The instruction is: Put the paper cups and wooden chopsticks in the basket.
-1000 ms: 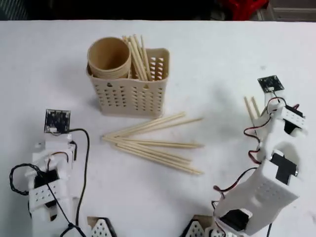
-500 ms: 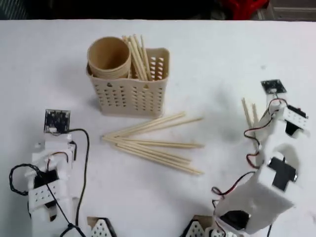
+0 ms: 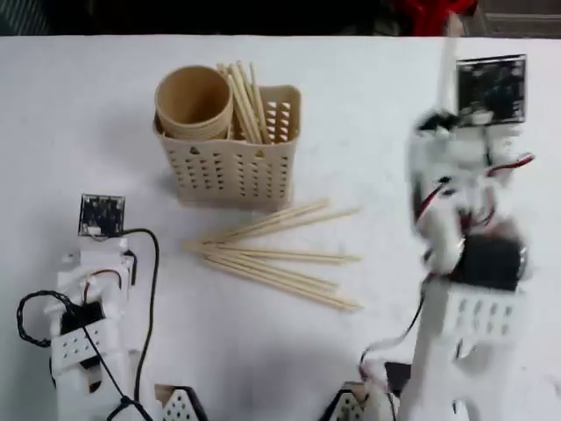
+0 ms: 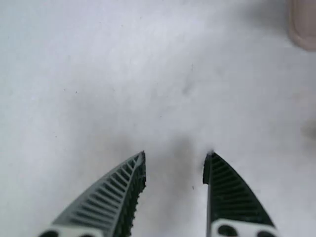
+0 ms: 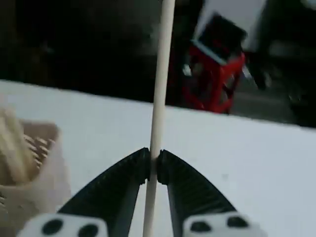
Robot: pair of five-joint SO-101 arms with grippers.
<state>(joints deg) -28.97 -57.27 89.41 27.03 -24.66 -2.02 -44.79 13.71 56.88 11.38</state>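
The right fingers (image 5: 118, 185) are pressed onto a single chopstick (image 5: 158, 89), pinching it low on its length so that it stands up between the tips, raised over the desk (image 3: 368, 105) on the right and well apart from the basket (image 3: 232, 171). The basket holds stacked cups (image 3: 193, 101) with a bunch of sticks (image 3: 245, 96) leaning beside them, and a loose pile (image 3: 272, 254) of chopsticks lies on the desk just in front of it. The left fingers (image 4: 116, 197) are spread with nothing between them, pointing down at bare desk on the left.
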